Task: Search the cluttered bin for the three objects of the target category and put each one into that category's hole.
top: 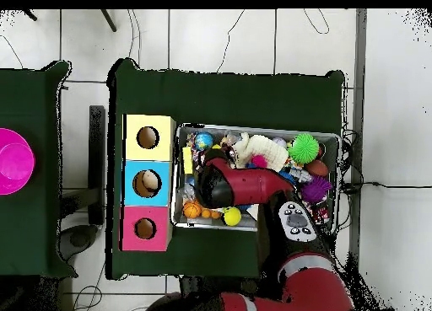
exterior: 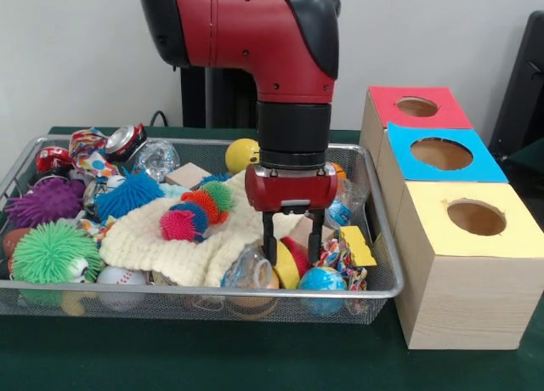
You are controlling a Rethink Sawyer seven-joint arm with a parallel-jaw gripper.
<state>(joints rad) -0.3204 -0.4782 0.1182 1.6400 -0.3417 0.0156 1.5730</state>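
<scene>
Pincer (exterior: pixel 291 238) hangs open with nothing in it, low over the toys at the right end of the bin (exterior: pixel 381 238).

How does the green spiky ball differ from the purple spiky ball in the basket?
The green spiky ball is bright green and sits at the basket's front edge in the front view; the purple spiky ball is darker and lies behind it, farther toward the robot. The green one looks somewhat larger from here. Both are round and covered in soft spikes, at the same end of the basket.
</scene>
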